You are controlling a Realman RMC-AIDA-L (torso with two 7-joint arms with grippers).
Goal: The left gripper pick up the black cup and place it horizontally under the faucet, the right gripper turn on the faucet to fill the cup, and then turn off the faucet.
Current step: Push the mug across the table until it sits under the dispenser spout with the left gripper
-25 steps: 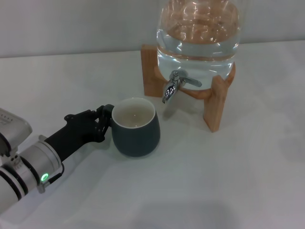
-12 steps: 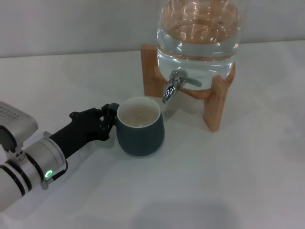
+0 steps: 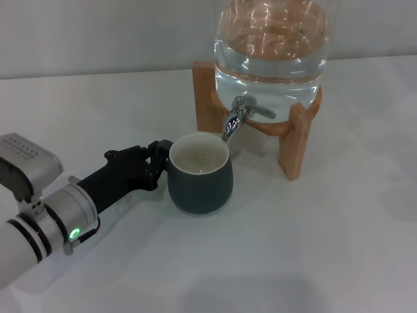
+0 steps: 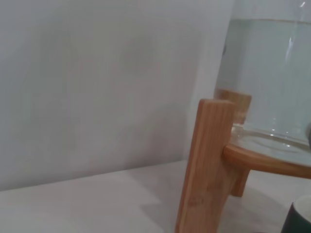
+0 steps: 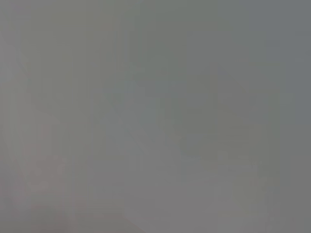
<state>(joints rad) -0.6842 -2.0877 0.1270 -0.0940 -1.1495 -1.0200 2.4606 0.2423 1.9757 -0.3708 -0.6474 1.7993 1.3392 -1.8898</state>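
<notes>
Placement was underway: the left gripper (image 3: 158, 165) clamped the black cup's (image 3: 199, 173) handle, rim just short of the faucet (image 3: 235, 118); next, nudge it under.

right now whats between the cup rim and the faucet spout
Nothing: in the head view the faucet spout hangs just above the black cup's far rim, with only a bare gap.

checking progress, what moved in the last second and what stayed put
The left gripper, gripping the black cup by its handle, carried it toward the robot's right, bringing its rim under the faucet. The faucet, glass jug and wooden stand stayed put.
</notes>
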